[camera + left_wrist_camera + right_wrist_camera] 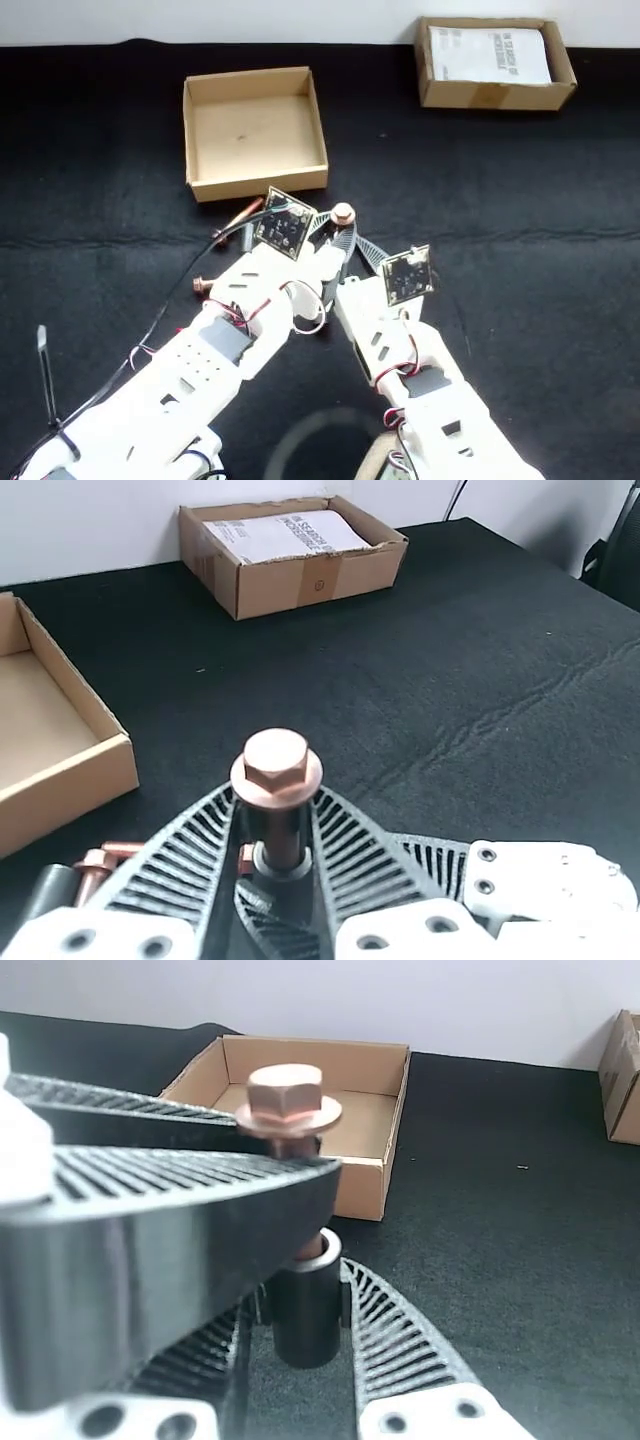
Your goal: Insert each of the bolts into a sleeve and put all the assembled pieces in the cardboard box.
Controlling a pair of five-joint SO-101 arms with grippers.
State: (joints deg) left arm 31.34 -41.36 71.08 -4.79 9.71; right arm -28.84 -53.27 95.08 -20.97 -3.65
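Pinched upright in left tool (277, 802): copper bolt (277, 763), hex head up. Clamped in right tool (305, 1298) directly beneath: black sleeve (305, 1315), upright, raised over worktop (520, 200). Shank end seemingly just inside sleeve mouth; hard to confirm. Just beyond both tools: open cardboard box (258, 184). On worktop beside left arm: loose bolt (237, 220), another (203, 285). At far edge: second box (495, 95) holding paper (490, 55).

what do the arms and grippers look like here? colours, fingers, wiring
Left arm and right arm are white plastic shells with red, black and white wire loops at the joints; a black cable trails off the left. Each wrist carries a small square camera board. Left gripper and right gripper have black ribbed fingers on white screw-holed mounts.
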